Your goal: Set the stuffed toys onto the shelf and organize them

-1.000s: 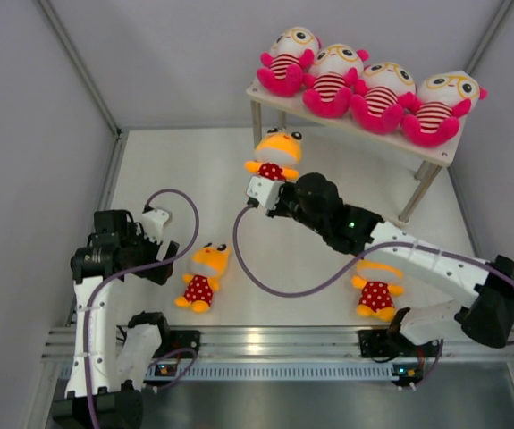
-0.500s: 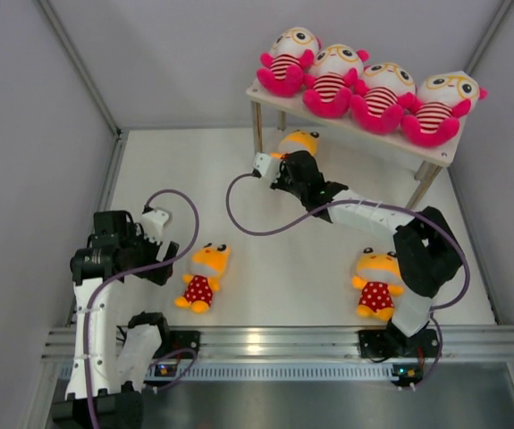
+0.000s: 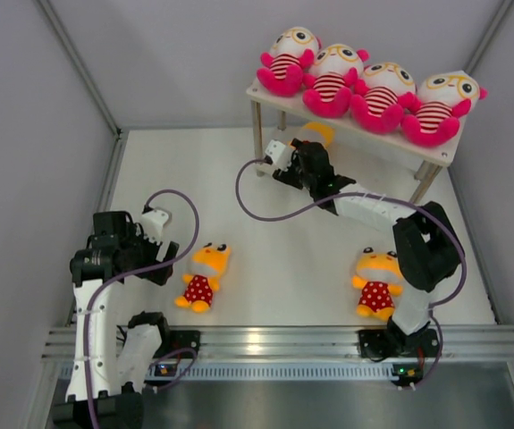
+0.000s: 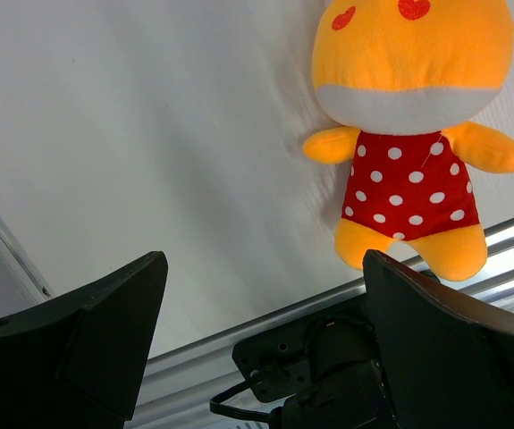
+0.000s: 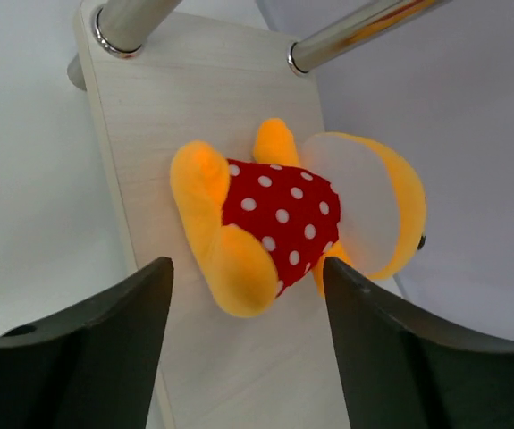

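Note:
Several pink stuffed toys [image 3: 361, 82] sit in a row on the top board of the shelf [image 3: 444, 152]. My right gripper [image 3: 310, 147] reaches under that board. In the right wrist view it [image 5: 248, 268] stands open, and a yellow toy in a red polka-dot outfit [image 5: 283, 210] lies on the lower cream board [image 5: 203, 89] just ahead of its fingers, free of them. A second yellow toy [image 3: 203, 275] lies on the table beside my left gripper [image 3: 155, 248]. The left gripper [image 4: 265, 268] is open and empty, with that toy [image 4: 413, 134] off to its right. A third yellow toy [image 3: 377, 284] sits by the right arm's base.
Silver shelf legs [image 5: 122, 27] stand at the lower board's end. Another leg [image 3: 417, 195] slants to the floor on the right. Grey walls close in the table on three sides. An aluminium rail [image 3: 274, 340] runs along the near edge.
My right arm carried the yellow toy from in front of the shelf in under the top board, set it on the lower board and opened its jaws. The left arm has not moved.

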Tool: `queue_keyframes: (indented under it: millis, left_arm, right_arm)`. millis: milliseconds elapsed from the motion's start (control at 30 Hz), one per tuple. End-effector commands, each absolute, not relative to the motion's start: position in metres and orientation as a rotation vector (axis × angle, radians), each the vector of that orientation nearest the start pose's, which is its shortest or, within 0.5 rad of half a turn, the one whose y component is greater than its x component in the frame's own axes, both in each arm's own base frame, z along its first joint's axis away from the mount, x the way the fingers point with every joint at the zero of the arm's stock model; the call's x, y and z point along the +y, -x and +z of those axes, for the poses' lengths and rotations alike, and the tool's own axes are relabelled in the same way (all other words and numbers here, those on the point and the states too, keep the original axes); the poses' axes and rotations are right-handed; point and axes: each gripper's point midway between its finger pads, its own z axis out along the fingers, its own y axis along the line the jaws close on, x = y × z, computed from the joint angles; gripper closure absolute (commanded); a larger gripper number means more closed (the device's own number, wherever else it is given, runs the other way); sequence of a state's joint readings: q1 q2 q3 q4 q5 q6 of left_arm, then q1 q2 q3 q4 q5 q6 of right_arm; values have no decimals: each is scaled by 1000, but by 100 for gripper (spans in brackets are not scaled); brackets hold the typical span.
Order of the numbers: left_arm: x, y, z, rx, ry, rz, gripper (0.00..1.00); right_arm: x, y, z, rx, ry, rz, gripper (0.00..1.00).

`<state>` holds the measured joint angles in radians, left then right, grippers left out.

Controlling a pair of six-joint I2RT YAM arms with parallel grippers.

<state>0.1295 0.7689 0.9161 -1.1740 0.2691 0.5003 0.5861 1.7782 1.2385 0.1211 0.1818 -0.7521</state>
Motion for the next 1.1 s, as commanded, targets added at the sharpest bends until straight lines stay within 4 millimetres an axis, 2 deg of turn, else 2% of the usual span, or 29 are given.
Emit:
queue_keyframes:
  millis: [0,67,100,167,200,233,267,367,400,433,467,500,533,567,600,667,700,733,767,800,833,867,933,967,1067]
  left_arm:
    - [-8,-168,166,2438,-580,-103,3]
    - [-9,-168,167,2433,-584,-106,3]
    - [-9,-168,167,2434,-586,-106,3]
    - [-9,-168,167,2434,-588,-108,3]
    - [-9,-169,167,2430,-589,-107,3]
    - [-9,-169,167,2435,-586,-106,3]
    - [-8,-169,166,2439,-582,-107,3]
    - [-5,-171,163,2463,-543,-89,3]
    - [-3,-174,161,2473,-517,-85,3]
    - [-2,-174,160,2482,-510,-76,3]
    - [3,-174,157,2501,-489,-48,3]
    - [5,-175,155,2514,-476,-42,3]
    - [8,-178,154,2515,-447,-23,3]
    - [14,-178,150,2537,-419,14,3]
    - [18,-178,149,2547,-396,44,3]
    - [27,-177,142,2562,-377,106,3]
    - [44,-175,140,2581,-342,228,3]
    - [51,-174,136,2589,-335,279,3]
    - [57,-170,127,2610,-333,330,3]
    - [66,-167,125,2615,-323,398,3]
    - [70,-164,123,2619,-322,428,3]
    - [72,-160,116,2631,-319,446,3]
    - [76,-160,115,2599,-270,485,2]
    - [77,-161,118,2571,-242,493,2]
    - [79,-165,124,2514,-167,508,2]
  right_arm:
    - [250,-467,218,1530,1071,-252,30]
    - [251,-453,230,1518,1068,-253,24]
    - [259,-436,249,1487,1069,-240,24]
    - [264,-413,263,1490,1050,-225,22]
    - [279,-388,283,1458,1037,-173,21]
    - [282,-370,278,1526,1018,-115,20]
    - [301,-340,291,1503,1022,-23,20]
    - [342,-274,271,1524,1045,233,21]
    - [372,-223,250,1475,1163,380,22]
    - [391,-195,243,1445,1192,493,22]
    - [413,-167,251,1355,1211,608,22]
    - [435,-123,228,1312,1311,702,22]
    - [448,-99,224,1265,1357,770,22]
    - [468,-73,208,1226,1419,806,22]
    - [481,-62,211,1201,1433,818,22]
    - [497,-50,199,1167,1503,802,23]
    - [510,-45,190,1161,1527,797,23]
    - [516,-42,184,1160,1540,802,23]
    - [521,-42,170,1174,1562,797,23]
    - [526,-42,169,1170,1557,799,23]
    - [529,-37,164,1162,1581,821,23]
    - [530,-37,157,1178,1589,816,23]
    - [532,-40,139,1218,1605,792,23]
    - [533,-41,127,1233,1622,781,23]
    - [533,-48,111,1274,1623,730,23]
